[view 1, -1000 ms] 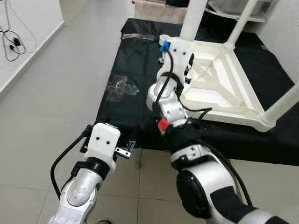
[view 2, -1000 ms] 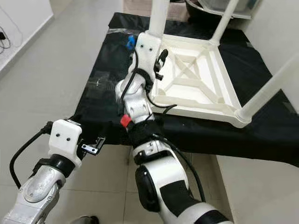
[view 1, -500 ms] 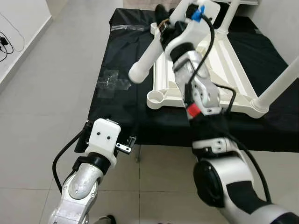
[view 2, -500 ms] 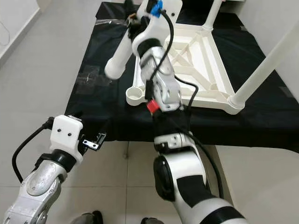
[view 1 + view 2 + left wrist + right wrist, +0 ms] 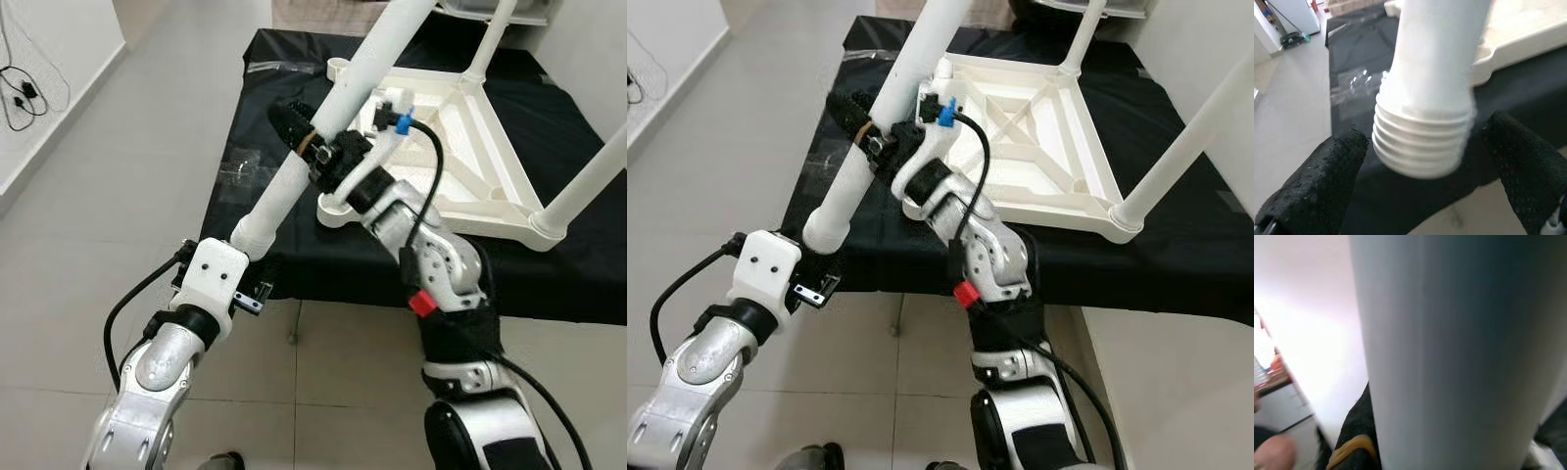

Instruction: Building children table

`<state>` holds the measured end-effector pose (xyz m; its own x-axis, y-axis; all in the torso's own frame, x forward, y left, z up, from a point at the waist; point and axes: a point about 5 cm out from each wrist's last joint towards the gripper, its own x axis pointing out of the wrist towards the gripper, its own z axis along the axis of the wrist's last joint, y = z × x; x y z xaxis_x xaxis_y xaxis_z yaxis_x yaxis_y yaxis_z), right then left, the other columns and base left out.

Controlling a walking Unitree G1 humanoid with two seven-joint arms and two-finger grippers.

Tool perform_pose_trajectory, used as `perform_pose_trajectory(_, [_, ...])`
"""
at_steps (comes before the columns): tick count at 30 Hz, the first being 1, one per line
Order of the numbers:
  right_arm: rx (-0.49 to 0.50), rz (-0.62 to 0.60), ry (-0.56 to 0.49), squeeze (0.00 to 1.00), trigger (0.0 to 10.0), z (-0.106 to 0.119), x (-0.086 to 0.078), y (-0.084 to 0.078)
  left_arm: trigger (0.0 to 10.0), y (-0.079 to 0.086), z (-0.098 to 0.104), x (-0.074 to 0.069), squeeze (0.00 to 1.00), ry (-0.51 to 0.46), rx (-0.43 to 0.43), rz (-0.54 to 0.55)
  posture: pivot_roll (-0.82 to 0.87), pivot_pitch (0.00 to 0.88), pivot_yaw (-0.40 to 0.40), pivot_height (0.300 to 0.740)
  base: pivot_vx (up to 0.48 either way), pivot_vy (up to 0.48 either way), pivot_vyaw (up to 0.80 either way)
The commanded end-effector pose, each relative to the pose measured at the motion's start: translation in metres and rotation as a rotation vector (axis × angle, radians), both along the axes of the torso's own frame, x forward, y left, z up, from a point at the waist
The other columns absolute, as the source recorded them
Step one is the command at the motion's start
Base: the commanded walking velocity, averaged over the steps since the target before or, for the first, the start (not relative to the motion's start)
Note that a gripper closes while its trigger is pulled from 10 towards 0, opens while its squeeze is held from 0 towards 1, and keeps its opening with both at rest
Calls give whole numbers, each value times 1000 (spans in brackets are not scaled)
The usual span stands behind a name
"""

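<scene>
I see the long white plastic table leg (image 5: 323, 127) slanting from top centre down to lower left, threaded end (image 5: 1420, 147) lowest. My right gripper (image 5: 312, 147) is clamped around its middle. My left gripper (image 5: 1420, 181) sits spread wide, black fingers (image 5: 1317, 181) either side of the thread, not touching. The upturned white plastic table top (image 5: 470, 157) lies upper right on black cloth (image 5: 265, 127).
</scene>
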<state>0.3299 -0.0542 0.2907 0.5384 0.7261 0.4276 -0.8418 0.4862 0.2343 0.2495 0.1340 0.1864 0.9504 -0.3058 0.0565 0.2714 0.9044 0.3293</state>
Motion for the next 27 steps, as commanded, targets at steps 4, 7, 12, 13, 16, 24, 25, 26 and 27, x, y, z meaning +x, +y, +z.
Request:
perform_pose_trajectory(4, [5,131,-2,0,10000,1,-17,9,10000,6,-9,1,0,20,37,6,104,104,-45,740,0,0,0])
perform_pose_trajectory(7, [2,153,1,0,10000,0,-20,11,10000,6,-9,2,0,20,42,3,105,105,-47,740,0,0,0])
perform_pose_trajectory(12, [-10,208,18,0,10000,-4,-30,14,10000,2,-12,0,0,24,52,-25,100,117,-45,740,0,0,0])
perform_pose_trajectory(13, [-12,218,23,0,10000,-5,-32,14,10000,1,-12,0,0,25,51,-31,100,116,-46,740,0,0,0])
perform_pose_trajectory(16, [-14,225,25,0,10000,-5,-33,15,10000,0,-13,0,0,26,50,-36,100,119,-47,740,0,0,0])
perform_pose_trajectory(24, [-36,258,41,0,10000,-11,-41,20,0,-6,-17,-2,0,35,45,-76,103,128,-49,740,0,0,0])
perform_pose_trajectory(25, [-39,256,42,0,10000,-11,-41,20,0,-6,-17,-2,0,35,47,-77,104,128,-48,740,0,0,0])
perform_pose_trajectory(26, [-43,252,40,0,10000,-12,-40,20,0,-6,-17,-2,0,36,47,-76,105,130,-44,740,0,0,0])
perform_pose_trajectory(27, [-45,251,39,0,10000,-12,-40,20,0,-6,-18,-2,0,36,47,-76,105,130,-44,740,0,0,0])
